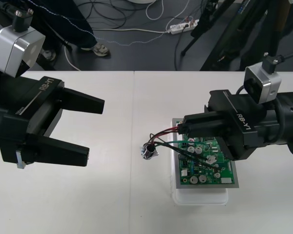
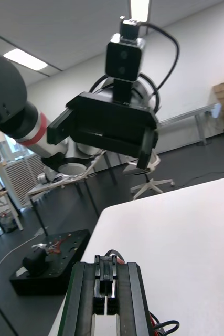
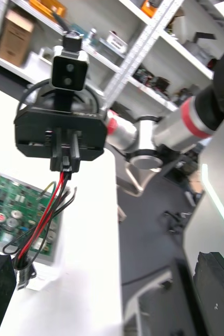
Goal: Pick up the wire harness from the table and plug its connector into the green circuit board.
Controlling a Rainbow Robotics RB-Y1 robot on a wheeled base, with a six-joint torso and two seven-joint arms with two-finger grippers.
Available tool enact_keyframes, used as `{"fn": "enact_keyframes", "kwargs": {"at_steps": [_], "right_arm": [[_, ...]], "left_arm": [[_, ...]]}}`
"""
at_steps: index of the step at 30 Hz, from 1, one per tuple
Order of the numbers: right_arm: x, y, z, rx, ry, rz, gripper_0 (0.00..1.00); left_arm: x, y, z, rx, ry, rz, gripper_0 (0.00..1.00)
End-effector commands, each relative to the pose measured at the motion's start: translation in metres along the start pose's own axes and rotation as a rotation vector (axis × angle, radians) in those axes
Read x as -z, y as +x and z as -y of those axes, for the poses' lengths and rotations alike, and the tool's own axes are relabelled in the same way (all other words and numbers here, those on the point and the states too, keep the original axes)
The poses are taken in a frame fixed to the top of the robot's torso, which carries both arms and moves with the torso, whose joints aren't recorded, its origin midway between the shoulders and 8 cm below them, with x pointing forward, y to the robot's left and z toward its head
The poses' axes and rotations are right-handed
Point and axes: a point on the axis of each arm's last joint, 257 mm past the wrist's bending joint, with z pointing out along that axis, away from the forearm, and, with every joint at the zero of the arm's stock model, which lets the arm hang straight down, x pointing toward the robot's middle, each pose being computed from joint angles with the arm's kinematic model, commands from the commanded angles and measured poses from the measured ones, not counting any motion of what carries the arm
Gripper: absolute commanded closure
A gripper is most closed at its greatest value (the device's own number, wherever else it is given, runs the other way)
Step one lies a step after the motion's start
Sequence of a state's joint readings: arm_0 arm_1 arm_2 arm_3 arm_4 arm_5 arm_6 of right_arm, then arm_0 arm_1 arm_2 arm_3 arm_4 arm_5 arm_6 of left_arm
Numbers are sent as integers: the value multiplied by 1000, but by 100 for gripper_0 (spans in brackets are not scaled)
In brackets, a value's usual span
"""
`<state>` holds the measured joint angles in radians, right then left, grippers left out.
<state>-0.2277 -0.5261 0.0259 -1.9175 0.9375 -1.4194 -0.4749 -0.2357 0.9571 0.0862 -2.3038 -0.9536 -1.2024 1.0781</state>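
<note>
On the light table (image 1: pixel 88 204) you have the pickup done and the plugging-in not yet done. Your left gripper (image 1: pixel 95 130) sits at its own side of the table, well apart from the work, its black fingers spread wide with nothing between them. Your right gripper (image 1: pixel 188 126) is the one at work: it hangs over the far left part of the green circuit board (image 1: pixel 210 170), which rests on its white base (image 1: pixel 200 197), and its fingers are closed on the harness's plug. The wire harness (image 1: pixel 163 134) trails from that grip, red and black wires looping down and leftward off the board's edge. The black plug (image 2: pixel 106 286) is pinched between the fingertips and looks clear of the board, not seated in it. The round metal socket (image 1: pixel 149 152) dangles low just beside the board; you cannot tell whether it touches the table. By my reading, what remains is lining the plug up with its header and pressing it home.
</note>
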Motion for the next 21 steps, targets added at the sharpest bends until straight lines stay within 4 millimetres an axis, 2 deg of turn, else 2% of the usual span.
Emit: {"fn": "enact_keyframes", "kwargs": {"at_steps": [1, 5, 10, 21], "right_arm": [[14, -8, -7, 101, 87, -25, 100], [19, -19, -9, 142, 131, -20, 100], [19, -23, -12, 159, 155, -7, 100], [5, -12, 7, 243, 224, -18, 100]], "left_arm": [[-7, -19, -8, -107, -85, 89, 0], [-18, -25, -10, -121, -74, 152, 0], [-30, -27, -15, -152, -82, 193, 0], [-50, -33, -10, -235, -53, 262, 0]]}}
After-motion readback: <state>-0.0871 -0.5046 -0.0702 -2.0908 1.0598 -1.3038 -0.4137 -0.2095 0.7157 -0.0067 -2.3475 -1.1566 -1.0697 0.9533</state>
